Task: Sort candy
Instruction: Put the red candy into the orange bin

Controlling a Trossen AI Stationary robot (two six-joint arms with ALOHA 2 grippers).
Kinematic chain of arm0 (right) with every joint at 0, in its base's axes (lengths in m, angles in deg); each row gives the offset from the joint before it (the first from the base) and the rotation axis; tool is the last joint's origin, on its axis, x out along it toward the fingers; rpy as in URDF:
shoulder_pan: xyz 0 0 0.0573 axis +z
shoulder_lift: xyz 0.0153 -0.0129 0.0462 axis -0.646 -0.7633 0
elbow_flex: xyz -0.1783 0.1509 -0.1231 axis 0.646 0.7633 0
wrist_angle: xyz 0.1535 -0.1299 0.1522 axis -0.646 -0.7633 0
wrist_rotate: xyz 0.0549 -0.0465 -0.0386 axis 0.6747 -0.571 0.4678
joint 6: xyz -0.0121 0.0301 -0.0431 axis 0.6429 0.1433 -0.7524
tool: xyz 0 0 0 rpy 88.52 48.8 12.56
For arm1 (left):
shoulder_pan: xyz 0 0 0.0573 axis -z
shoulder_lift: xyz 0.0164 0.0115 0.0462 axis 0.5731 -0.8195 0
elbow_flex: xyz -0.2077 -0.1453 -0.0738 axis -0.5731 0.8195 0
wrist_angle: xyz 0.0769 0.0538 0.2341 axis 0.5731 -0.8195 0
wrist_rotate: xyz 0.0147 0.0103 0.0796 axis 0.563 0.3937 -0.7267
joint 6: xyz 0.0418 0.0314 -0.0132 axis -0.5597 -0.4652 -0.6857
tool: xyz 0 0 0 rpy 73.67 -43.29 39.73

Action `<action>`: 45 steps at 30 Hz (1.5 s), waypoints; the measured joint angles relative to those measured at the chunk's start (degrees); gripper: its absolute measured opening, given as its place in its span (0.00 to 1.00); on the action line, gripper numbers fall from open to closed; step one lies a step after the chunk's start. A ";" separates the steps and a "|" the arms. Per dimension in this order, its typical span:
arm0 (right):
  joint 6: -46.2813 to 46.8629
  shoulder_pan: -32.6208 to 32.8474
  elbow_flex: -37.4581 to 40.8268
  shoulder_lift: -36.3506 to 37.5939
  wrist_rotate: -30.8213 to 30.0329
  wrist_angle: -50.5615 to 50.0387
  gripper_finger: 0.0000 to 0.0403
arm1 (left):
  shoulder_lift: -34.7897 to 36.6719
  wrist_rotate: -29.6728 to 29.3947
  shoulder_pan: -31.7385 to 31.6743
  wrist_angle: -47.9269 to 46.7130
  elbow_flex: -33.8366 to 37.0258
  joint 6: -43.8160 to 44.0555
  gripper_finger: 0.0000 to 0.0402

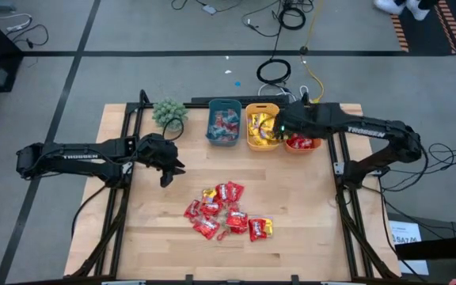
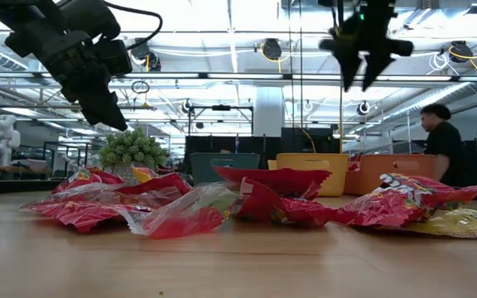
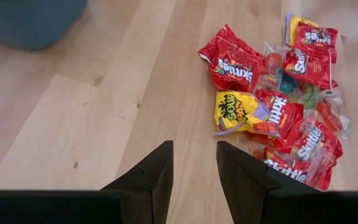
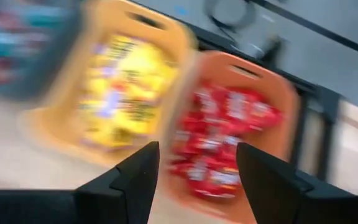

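The candy [image 1: 226,212] lies in a loose pile on the wooden table, mostly shiny red packets with a few yellow ones [image 3: 234,112]. My left gripper [image 1: 167,178] hovers left of and beyond the pile, pointing slantwise down. In the left wrist view its fingers [image 3: 193,168] are open over bare wood, with the pile [image 3: 278,106] off to one side. My right gripper [image 1: 279,133] hangs open above the bins at the far edge. The right wrist view [image 4: 197,168] shows nothing between its fingers, only the yellow bin [image 4: 142,18] and orange bin [image 4: 291,106] below.
Three bins stand in a row at the far edge: a teal bin [image 1: 223,102], a yellow bin [image 1: 262,106] with yellow packets, and an orange bin [image 1: 303,150] with red packets. A small green plant [image 1: 169,113] stands left of them. A person [image 2: 444,136] shows beyond the table.
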 joint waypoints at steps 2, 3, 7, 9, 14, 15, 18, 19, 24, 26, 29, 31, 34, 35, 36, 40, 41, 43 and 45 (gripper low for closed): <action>-0.33 4.43 0.48 0.31 0.27 5.07 0.51 | 0.00 -0.15 0.01 -0.02 0.00 -0.26 0.33; -1.09 6.77 1.28 0.38 1.17 8.13 0.51 | 0.00 -0.38 -0.01 -0.02 0.00 -0.35 0.33; -2.48 15.50 7.58 0.53 4.94 24.09 0.51 | 0.00 -0.63 -0.01 -0.01 0.00 -0.08 0.33; -2.33 19.57 12.20 0.53 6.02 34.39 0.51 | -0.01 -0.57 0.01 -0.02 0.00 1.11 0.33; -1.86 27.03 24.01 0.51 6.05 59.64 0.51 | -0.02 -0.57 0.01 -0.02 0.00 0.97 0.33; -2.06 28.01 25.92 0.50 5.98 62.84 0.51 | -0.01 -0.57 0.01 -0.02 0.00 0.60 0.33; -3.93 29.96 30.35 0.40 5.92 69.56 0.51 | -0.02 -0.58 0.01 0.01 0.00 -0.54 0.33; -4.32 30.27 31.24 -0.08 5.82 71.27 0.51 | -0.02 -0.63 0.01 0.07 0.00 -0.59 0.33; -11.32 30.48 31.58 -4.52 5.74 76.28 0.51 | -0.02 -0.85 0.01 0.45 0.00 -0.67 0.33; -15.27 30.06 31.58 -7.31 5.76 81.47 0.51 | -0.01 -0.88 0.01 0.43 0.00 -0.67 0.33; -18.71 28.90 31.14 -12.21 5.88 88.72 0.51 | -0.01 -0.90 0.01 0.02 0.00 -0.59 0.33; -19.60 28.07 29.19 -15.78 6.16 89.22 0.51 | -0.02 -0.94 0.01 -0.56 0.00 -0.57 0.33; -22.32 26.59 24.45 -21.18 8.97 86.74 0.51 | -0.02 -0.98 0.01 -0.72 0.00 -0.57 0.33; -23.54 26.09 22.42 -22.89 10.20 85.33 0.51 | -0.02 -1.09 0.01 -0.70 0.00 -0.57 0.33; -24.32 25.59 20.19 -24.71 10.98 83.01 0.51 | 0.00 -1.09 0.01 -0.69 0.00 -0.57 0.33; -24.43 23.92 10.91 -31.03 13.77 67.78 0.51 | -0.02 -1.11 0.01 -0.58 0.00 -0.61 0.33; -23.72 23.57 8.74 -32.61 14.52 63.68 0.51 | -0.02 -1.11 0.01 -0.58 0.00 -0.61 0.33; -23.10 22.99 4.77 -35.47 16.95 57.09 0.50 | -0.02 -1.11 0.01 -0.58 0.00 -0.63 0.33; -23.31 22.74 1.20 -37.74 18.56 52.29 0.47 | -0.01 -1.11 0.01 -0.63 0.00 -0.61 0.33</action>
